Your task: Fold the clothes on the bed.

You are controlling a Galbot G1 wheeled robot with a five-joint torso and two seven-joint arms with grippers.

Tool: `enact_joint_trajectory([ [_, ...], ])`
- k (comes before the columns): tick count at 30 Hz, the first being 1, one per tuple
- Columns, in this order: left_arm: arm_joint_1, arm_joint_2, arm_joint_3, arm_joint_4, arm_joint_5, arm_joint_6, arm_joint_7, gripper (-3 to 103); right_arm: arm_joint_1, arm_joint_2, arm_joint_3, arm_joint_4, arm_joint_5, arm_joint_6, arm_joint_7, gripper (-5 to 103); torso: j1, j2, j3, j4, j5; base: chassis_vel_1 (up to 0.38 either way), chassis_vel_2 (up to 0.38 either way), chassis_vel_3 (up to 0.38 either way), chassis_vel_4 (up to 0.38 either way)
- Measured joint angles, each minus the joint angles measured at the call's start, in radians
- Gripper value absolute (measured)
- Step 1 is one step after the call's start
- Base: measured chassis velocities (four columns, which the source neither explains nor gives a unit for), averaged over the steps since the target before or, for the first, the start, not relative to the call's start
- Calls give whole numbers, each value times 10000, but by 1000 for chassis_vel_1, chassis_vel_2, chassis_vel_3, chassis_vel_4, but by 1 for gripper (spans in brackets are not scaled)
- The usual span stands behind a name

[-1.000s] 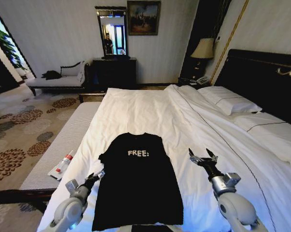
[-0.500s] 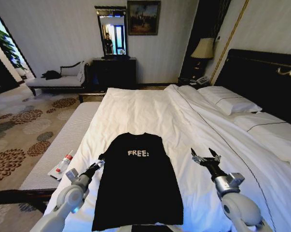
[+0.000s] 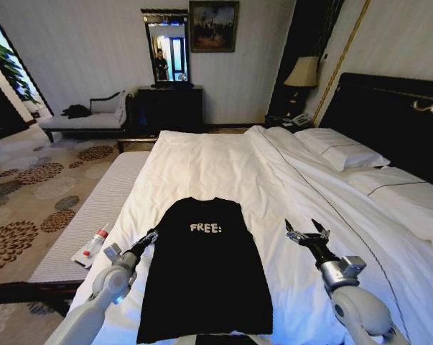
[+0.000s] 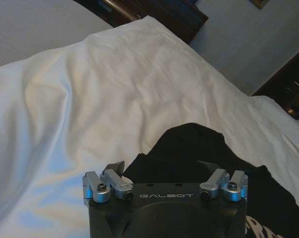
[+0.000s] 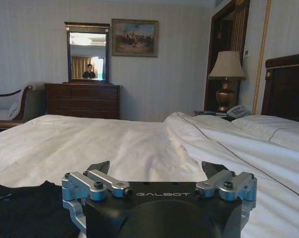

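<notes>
At lower left of the head view, the left gripper (image 3: 150, 236) sits spread wide at the sleeve edge of the black T-shirt (image 3: 205, 269), which lies flat at lower centre on the bed (image 3: 202, 162). The fold looks not yet begun; next, I'd judge, the fingers must close on that sleeve. At lower right the right gripper (image 3: 307, 233) hangs wide over bare duvet, apart from the shirt, with open room all around.

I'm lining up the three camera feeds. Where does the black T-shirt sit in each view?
Head view: black T-shirt lies flat on the white duvet, between the two arms.
Left wrist view: its sleeve and shoulder sit just beyond the left gripper.
Right wrist view: a dark edge in the corner.
Shared landmark: the white duvet.
</notes>
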Motion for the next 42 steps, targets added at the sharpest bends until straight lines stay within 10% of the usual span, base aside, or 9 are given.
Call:
enact_joint_trajectory([
  [42,-54,38,25,-403,83,64,-92,63,-97,29,53,178,39,-46,23,100,-1,0,0,1,0,0,0,0,0],
])
